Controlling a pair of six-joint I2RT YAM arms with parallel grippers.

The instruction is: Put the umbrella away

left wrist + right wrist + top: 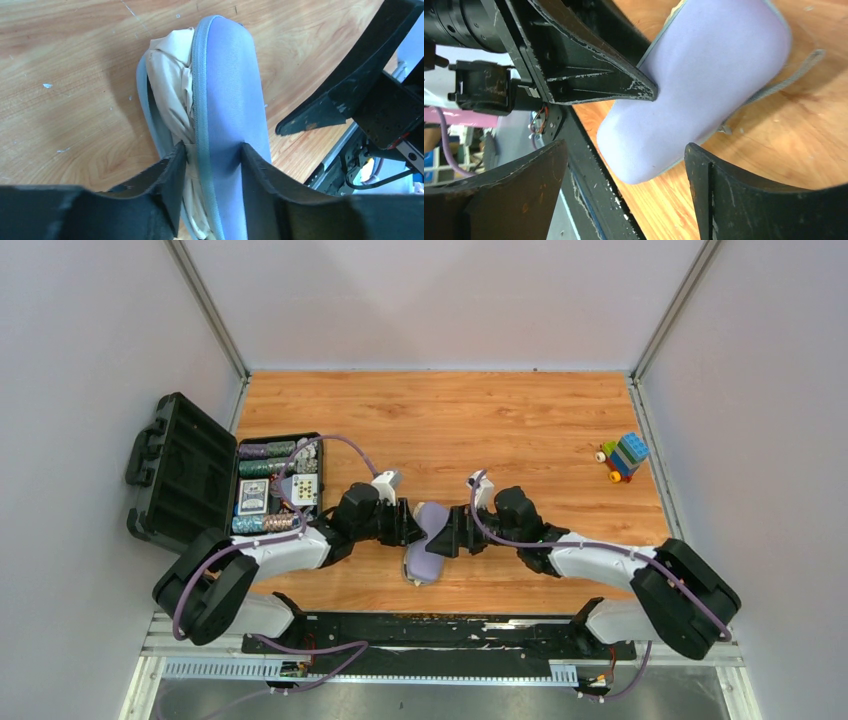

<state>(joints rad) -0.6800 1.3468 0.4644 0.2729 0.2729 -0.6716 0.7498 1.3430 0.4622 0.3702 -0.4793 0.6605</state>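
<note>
- The umbrella (170,75) was seen as crumpled beige fabric packed inside the lilac-grey case (230,90), bulging out through the gap between its two shells.
- The case (422,562) was laid on the wooden table (450,420), near the front edge and between the two arms.
- The left gripper (212,150) was partly closed over the upper shell of the case. One finger (170,175) was pushed into the gap against the fabric, and the other was pressed on the shell's outer face.
- No gap was seen between those fingers and the shell, so the shell was taken as pinched.
- The right gripper (626,147) was spread wide. Its fingers were held to either side of the rounded end of the case (704,90), apart from it, and nothing was gripped.
- In the right wrist view, a finger of the left gripper (594,75) was laid against the case.
- A grey cord (784,82) was trailed from the case across the wood.
- An open black chip box (275,485) was set at the table's left edge.
- A toy of coloured blocks (622,457) was placed far right.
</note>
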